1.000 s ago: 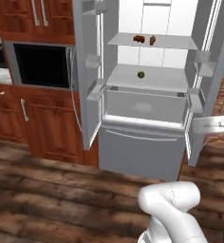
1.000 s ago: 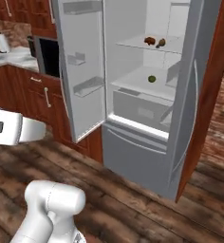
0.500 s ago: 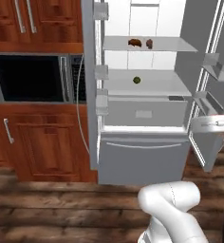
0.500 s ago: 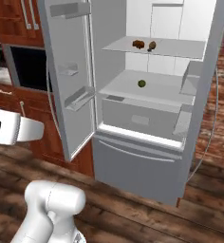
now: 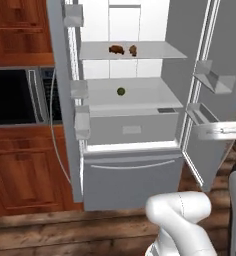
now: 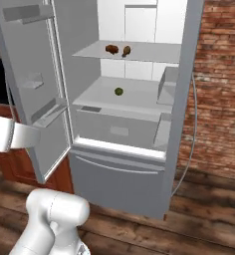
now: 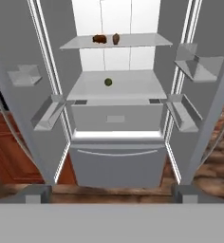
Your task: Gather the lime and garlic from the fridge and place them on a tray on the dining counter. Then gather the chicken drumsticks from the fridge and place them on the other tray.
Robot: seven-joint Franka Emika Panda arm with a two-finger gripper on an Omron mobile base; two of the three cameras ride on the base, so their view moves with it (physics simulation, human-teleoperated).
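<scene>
A: Facing the fridge (image 7: 116,156), both doors swung wide. Lime (image 7: 108,82) alone on the middle shelf (image 7: 133,90), roughly centred, well back from the front edge. Two drumsticks (image 7: 105,39) on the glass shelf above the lime, close together around the middle. No garlic to be made out anywhere inside.

B: And the gripper?

A: Fully spread, holding nothing. Two dark tips low in the hand view, well short of the fridge, aimed at its open middle.

B: Likely trouble from here?

A: Several kinds. Round lime on a smooth shelf: apt to roll toward the back wall if nudged by one finger before the other closes. Worth centring over it first. Glass shelf hanging above the lime: not much headroom, so a steep descent could knock the wrist against the glass edge. Flatter, forward entry probably safer.

B: Doors a concern?

A: Yes. Door bins (image 7: 192,61) jutting inward on both sides of the lime's shelf; an arm swinging in off-centre could clip one. Straight-in line between the doors looks clearest.

B: Anything about the order of things?

A: Risk of reaching for the drumsticks first, being nearest the lime and easy to see. Lime and garlic due before them. Garlic unseen, so perhaps hidden behind a bin, or too small to tell; a blind reach for it would be guesswork.
</scene>
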